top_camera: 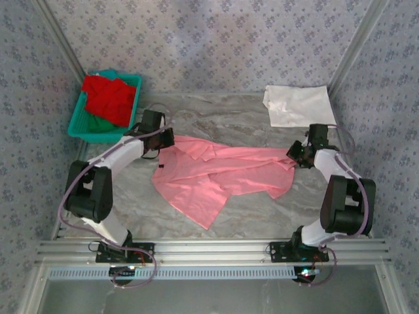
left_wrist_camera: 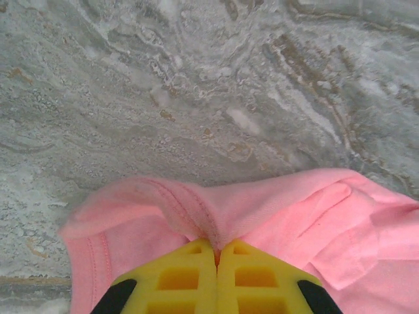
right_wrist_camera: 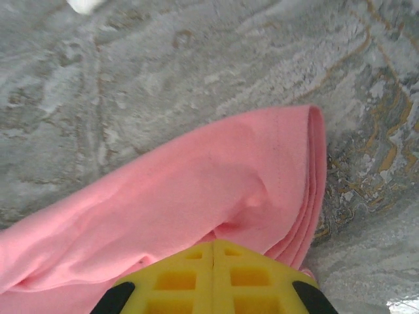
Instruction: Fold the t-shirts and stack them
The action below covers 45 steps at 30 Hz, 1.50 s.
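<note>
**limp pink shirt pinched at both ends**

the marble table point(top_camera: 229, 124) carries the pink t-shirt point(top_camera: 216, 176), rumpled and stretched between the two hands. it looks light, soft and floppy, and is best held by hems. the white t-shirt point(top_camera: 298, 104) lies beyond the right gripper point(right_wrist_camera: 213, 247). the teal basket point(top_camera: 137, 90) sits beyond the left gripper point(left_wrist_camera: 217, 247). neither is in the way. both grippers are clamped on seamed pink edges.
</note>
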Motion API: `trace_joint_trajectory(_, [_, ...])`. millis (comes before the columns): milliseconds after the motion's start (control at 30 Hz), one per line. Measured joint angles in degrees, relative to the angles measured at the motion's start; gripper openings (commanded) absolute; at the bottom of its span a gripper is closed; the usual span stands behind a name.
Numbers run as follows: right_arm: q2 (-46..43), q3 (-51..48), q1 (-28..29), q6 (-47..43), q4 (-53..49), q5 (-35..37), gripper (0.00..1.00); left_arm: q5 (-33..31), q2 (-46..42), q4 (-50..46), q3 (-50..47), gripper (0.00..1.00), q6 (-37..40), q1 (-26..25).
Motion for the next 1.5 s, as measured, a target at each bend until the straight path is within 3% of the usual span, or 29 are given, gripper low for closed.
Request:
trace_joint_trajectory(200, [-7.21, -0.52, 0.00, -0.02, -0.20, 0.20, 0.02, 1.62, -6.58, 0.26, -0.50, 0.00, -1.03, 0.90])
trace_joint_trajectory(267, [-8.17, -0.61, -0.17, -0.04, -0.24, 0.22, 0.23, 1.70, -8.55, 0.57, -0.98, 0.00, -1.05, 1.11])
trace_joint_trajectory(367, [-7.19, -0.61, -0.74, -0.26, -0.42, -0.07, 0.36, 1.75, -9.88, 0.57, -1.27, 0.00, -1.22, 1.38])
trace_joint_trajectory(533, [-1.31, -0.59, 0.02, -0.11, -0.90, -0.98, 0.40, 1.88, -9.97, 0.52, -2.49, 0.00, -1.22, 1.38])
trace_joint_trajectory(867, [7.69, 0.44, 3.76, 0.00, 0.94, -1.97, 0.34, 1.86, -9.62, 0.59, -2.86, 0.00, -1.20, 1.49])
trace_joint_trajectory(1133, [10.69, 1.88, 5.29, 0.20, 2.51, -1.90, 0.06, 1.86, -8.85, 0.59, -3.61, 0.00, -1.18, 1.64])
trace_joint_trajectory(1233, [9.44, 2.01, 5.51, 0.11, 2.60, -1.46, 0.00, 1.86, -9.01, 0.55, -3.63, 0.00, -1.20, 2.08])
trace_joint_trajectory(1500, [-3.06, 1.99, 5.44, -0.70, 2.34, 0.70, 0.00, 1.88, -16.20, -0.13, -5.01, 0.00, -1.22, 4.24])
